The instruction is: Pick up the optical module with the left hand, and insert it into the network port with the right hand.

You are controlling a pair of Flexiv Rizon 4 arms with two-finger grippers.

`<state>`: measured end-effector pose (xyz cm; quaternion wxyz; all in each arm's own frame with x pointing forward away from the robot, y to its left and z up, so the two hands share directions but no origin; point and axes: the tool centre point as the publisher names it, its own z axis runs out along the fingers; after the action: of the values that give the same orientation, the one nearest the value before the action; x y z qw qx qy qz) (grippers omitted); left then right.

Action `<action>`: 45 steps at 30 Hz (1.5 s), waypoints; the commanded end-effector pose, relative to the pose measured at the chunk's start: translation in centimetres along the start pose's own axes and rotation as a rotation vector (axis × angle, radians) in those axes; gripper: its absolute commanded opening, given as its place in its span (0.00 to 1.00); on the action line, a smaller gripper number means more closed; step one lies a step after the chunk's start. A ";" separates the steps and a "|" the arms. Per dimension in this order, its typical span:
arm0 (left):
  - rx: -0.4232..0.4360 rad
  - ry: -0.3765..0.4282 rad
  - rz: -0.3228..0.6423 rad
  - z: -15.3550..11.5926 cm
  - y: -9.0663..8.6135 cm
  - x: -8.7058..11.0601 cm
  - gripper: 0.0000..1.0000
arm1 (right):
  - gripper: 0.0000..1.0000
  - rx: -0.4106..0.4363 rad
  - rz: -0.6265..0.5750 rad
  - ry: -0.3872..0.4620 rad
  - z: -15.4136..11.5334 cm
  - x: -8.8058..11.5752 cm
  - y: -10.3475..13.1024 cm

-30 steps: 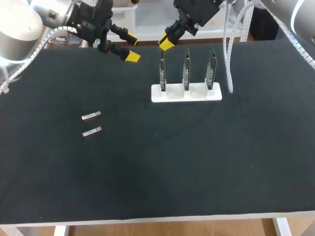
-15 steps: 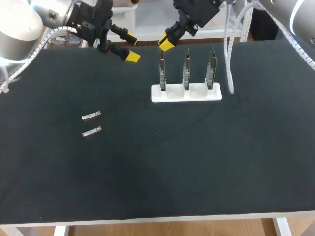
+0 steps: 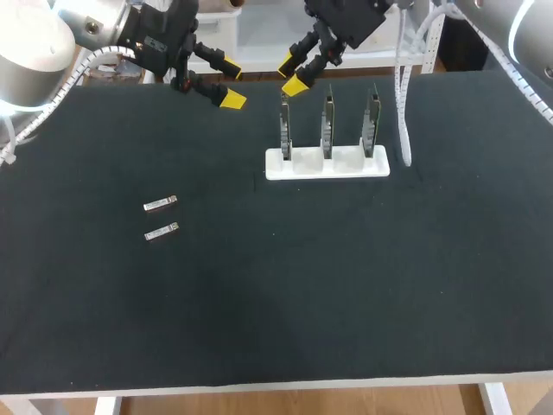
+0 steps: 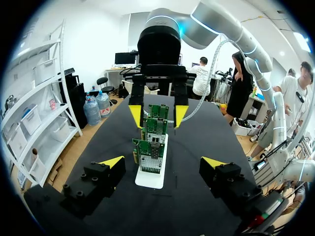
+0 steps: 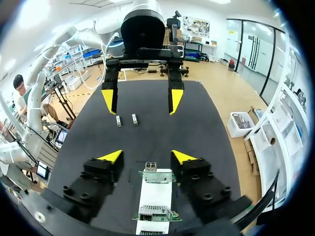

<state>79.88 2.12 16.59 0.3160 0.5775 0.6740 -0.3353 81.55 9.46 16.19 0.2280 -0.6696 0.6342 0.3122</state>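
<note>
Two small silver optical modules (image 3: 161,203) (image 3: 162,232) lie side by side on the black table, left of centre; the right wrist view shows them (image 5: 118,121) (image 5: 135,119) far ahead. A white stand (image 3: 327,164) holds three upright green circuit boards (image 3: 284,125). My right gripper (image 3: 292,75) hangs open just above and behind the leftmost board. In the right wrist view that gripper (image 5: 146,156) straddles this board's top (image 5: 156,175), where a metal port end (image 5: 150,166) shows, untouched by the fingers. My left gripper (image 3: 232,84) is open and empty, left of the stand, facing the boards (image 4: 148,155).
The right arm's white corrugated cable (image 3: 400,104) hangs down beside the rightmost board (image 3: 371,121). The two grippers face each other behind the stand's left end, a short gap apart. Bare black cloth (image 3: 285,294) covers the table's front half.
My right gripper's fingers have spread apart above the leftmost board; a second ago they were closed together. The left arm, the stand and the two modules have not moved.
</note>
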 end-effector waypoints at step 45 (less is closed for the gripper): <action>-0.004 0.002 -0.001 0.0 -0.1 0.0 1.00 | 0.00 -0.554 0.001 -0.047 0.7 -0.3 -0.8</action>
<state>79.88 2.12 16.59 0.3160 0.5775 0.6740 -0.3353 81.35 10.03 15.88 0.2359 -0.6596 0.6309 0.3335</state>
